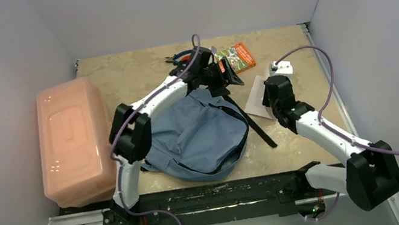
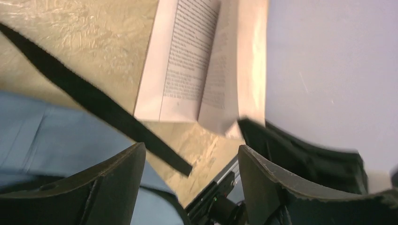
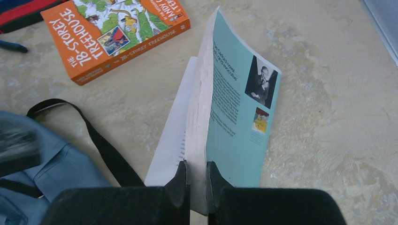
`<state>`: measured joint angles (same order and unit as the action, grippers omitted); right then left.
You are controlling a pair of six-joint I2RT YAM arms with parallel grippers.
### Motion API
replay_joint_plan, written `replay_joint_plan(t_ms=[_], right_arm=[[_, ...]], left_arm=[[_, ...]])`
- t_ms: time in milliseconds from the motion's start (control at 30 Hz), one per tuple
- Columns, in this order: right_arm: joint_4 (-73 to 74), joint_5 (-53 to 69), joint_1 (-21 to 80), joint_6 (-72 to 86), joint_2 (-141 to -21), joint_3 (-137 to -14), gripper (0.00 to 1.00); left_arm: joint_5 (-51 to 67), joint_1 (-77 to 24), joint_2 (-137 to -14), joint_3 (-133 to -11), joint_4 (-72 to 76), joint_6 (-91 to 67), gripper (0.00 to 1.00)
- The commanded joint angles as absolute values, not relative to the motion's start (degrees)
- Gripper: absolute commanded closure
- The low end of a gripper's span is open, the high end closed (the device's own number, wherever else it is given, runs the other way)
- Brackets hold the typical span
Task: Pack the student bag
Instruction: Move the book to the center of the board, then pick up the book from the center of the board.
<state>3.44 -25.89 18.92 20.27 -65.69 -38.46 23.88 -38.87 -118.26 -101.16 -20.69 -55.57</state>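
Right gripper [image 3: 197, 165] pinched the teal paperback [image 3: 239, 117]; left gripper [image 2: 190, 147] gaped empty by student bag [image 1: 195, 137]. Orange book [image 3: 117, 33] lay outside too.

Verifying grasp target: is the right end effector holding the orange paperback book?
No, the right end effector pinches the teal-covered paperback book; the orange paperback book lies apart.

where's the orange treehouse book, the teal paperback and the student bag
orange treehouse book [image 3: 117, 37], right wrist view, front cover
teal paperback [image 3: 237, 122], right wrist view, back cover
student bag [image 1: 195, 136], top external view, middle of the fabric
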Motion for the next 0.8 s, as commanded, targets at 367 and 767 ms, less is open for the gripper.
replay_joint_plan(t_ms=[367,767], right_arm=[[-1.42,-18.28,18.9,20.15,-60.13,-35.04,1.0],[5.63,-14.61,18.91,19.3,-58.86,-38.11,0.83]], left_arm=[[22.63,-46.68,-139.33,-122.78,-8.79,-69.11,0.02],[23.88,-47.81,-145.51,-126.85,-8.49,-68.7,0.27]])
